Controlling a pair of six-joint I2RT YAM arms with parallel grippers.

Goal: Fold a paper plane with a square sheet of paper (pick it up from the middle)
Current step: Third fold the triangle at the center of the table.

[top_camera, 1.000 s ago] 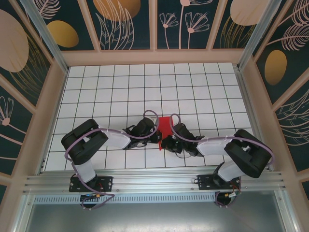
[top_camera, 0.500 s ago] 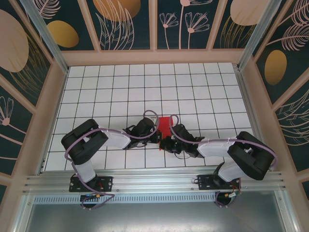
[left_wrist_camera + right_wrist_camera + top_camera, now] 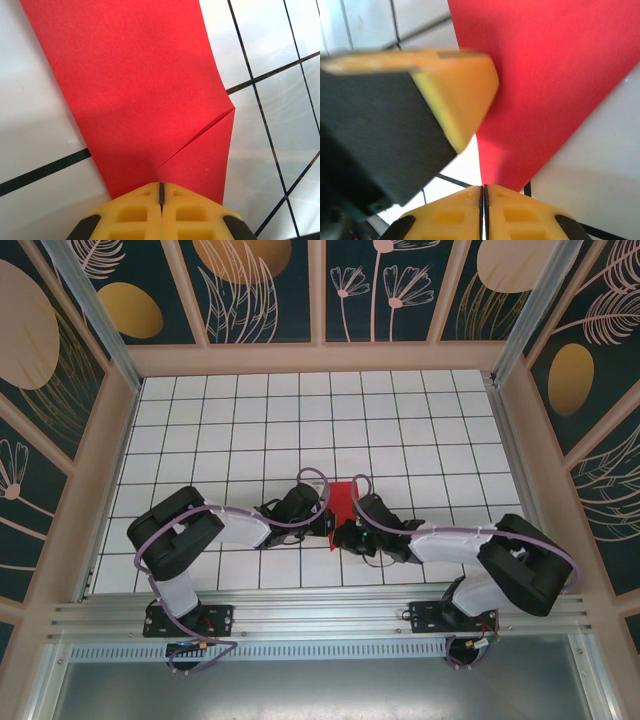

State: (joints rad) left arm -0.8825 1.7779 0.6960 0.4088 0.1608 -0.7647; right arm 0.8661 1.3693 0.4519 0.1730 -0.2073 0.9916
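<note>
Nearest the left wrist camera, the left claw (image 3: 161,192) has its yellow fingers pressed together with no gap, and the near edge of the red paper (image 3: 140,90) runs into the seam between them, so it appears pinched there. The right claw (image 3: 483,192) is slightly open, with a narrow point of the same paper reaching its fingertips. Both claws are at the sheet close together, low over the tabletop (image 3: 250,420), near its front middle.

The main risk, as I judge it, is tearing. One tight pinch on one thin sheet, with the other claw this near, leaves little slack, so any pull or twist could rip the paper or drag it out of that grip.

Just beyond the left fingertips, a diagonal crease (image 3: 195,145) bounds a small folded flap (image 3: 205,165). It looks soft rather than pressed flat. If it springs open or shifts, later folds would likely come out lopsided.

From the right wrist, the left claw's finger looms blurred just beside the paper. The claws could knock together if either one swings.

Farther out, the free end of the sheet lies on the tabletop.
</note>
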